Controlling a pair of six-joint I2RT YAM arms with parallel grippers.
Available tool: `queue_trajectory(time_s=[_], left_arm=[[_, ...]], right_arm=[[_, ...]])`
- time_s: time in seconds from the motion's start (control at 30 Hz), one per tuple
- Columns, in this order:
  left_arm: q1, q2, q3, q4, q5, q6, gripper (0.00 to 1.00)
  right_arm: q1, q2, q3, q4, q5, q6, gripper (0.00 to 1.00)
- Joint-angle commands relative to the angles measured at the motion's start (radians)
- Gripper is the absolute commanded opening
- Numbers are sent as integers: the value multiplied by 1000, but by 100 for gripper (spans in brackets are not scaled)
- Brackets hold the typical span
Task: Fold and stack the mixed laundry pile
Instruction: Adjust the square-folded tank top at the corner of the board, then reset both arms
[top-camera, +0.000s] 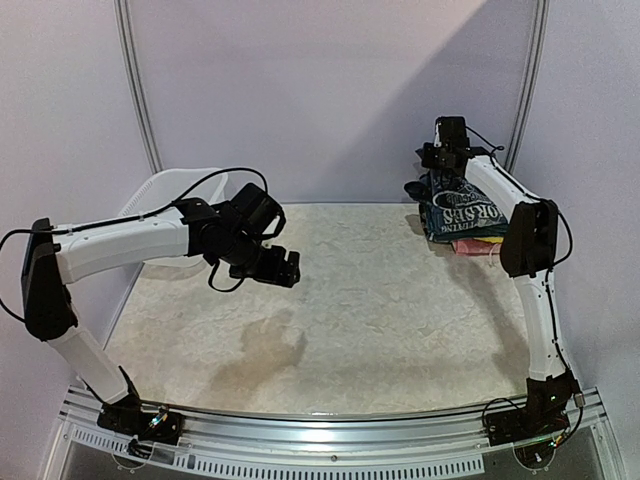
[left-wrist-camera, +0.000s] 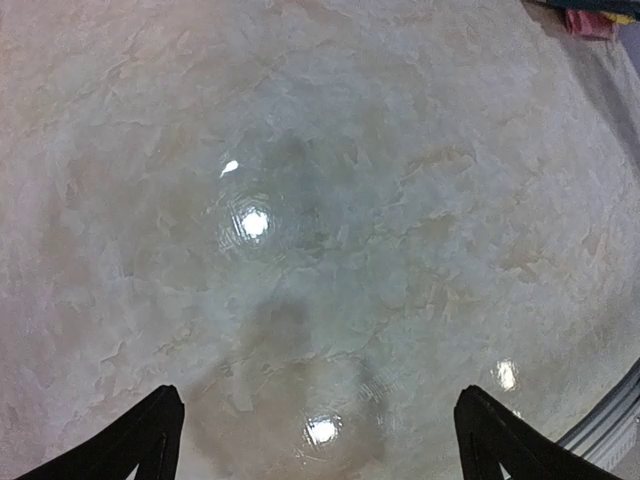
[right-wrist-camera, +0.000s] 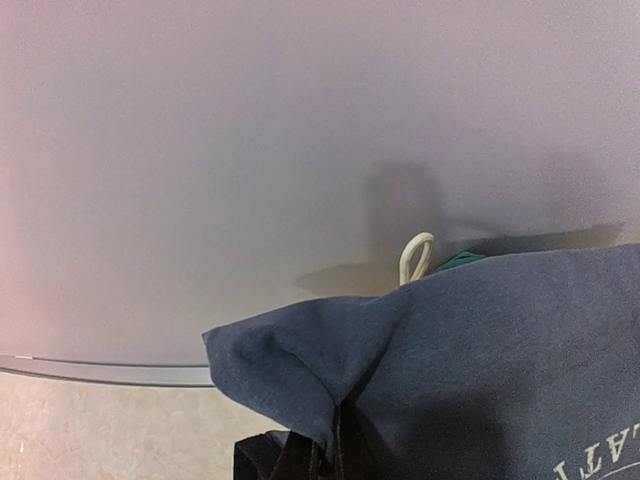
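The laundry sits as a stack at the table's back right. On top is a navy T-shirt (top-camera: 463, 213) with white "HORSES" print, lifted at its far left corner. My right gripper (top-camera: 420, 187) is shut on that corner. In the right wrist view the shirt (right-wrist-camera: 480, 370) drapes over the shut gripper (right-wrist-camera: 322, 462). Behind it show a white drawstring loop (right-wrist-camera: 416, 257) and a sliver of the teal shorts (right-wrist-camera: 460, 262). My left gripper (top-camera: 276, 266) hovers open and empty over bare table, its fingers (left-wrist-camera: 150, 435) spread wide.
Pink and yellow cloth (top-camera: 478, 246) peeks from under the stack and shows in the left wrist view (left-wrist-camera: 590, 22). A white plastic tub (top-camera: 172, 188) stands at the back left behind the left arm. The marbled tabletop (top-camera: 380, 300) has a metal rail along its near edge.
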Motion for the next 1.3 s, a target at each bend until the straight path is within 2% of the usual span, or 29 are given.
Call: queue_trajectory(time_s=[0.0,0.17,0.2,0.3,0.43,0.6,0.73,0.87,1.0,1.27], left_arm=[[15,-16,-8,-1,0,16,96],[17,-9,2,-10,4,32,96],[17,-8,5,-11,5,35,96],[17,-4,10,-11,9,43,96],[17,0,14,-6,16,46,96],[16,2,23,7,27,41,96],[15,-10,30,11,11,51,96],[15,-40,40,1,-32,76,98],[17,-96,57,-23,-94,110,99],[18,-235,69,-98,-214,151,100]], right_arm=[[17,49,34,55,-38,26,0],[17,75,33,59,-54,29,0],[17,78,33,60,-56,29,4],[16,82,33,74,-91,27,30],[11,47,33,114,-167,25,53],[6,-44,33,134,-291,7,75],[4,-140,6,87,-290,-8,88],[4,-255,-82,37,-284,-24,98],[4,-390,-199,-40,-265,-31,99],[6,-773,-552,-155,-215,50,99]])
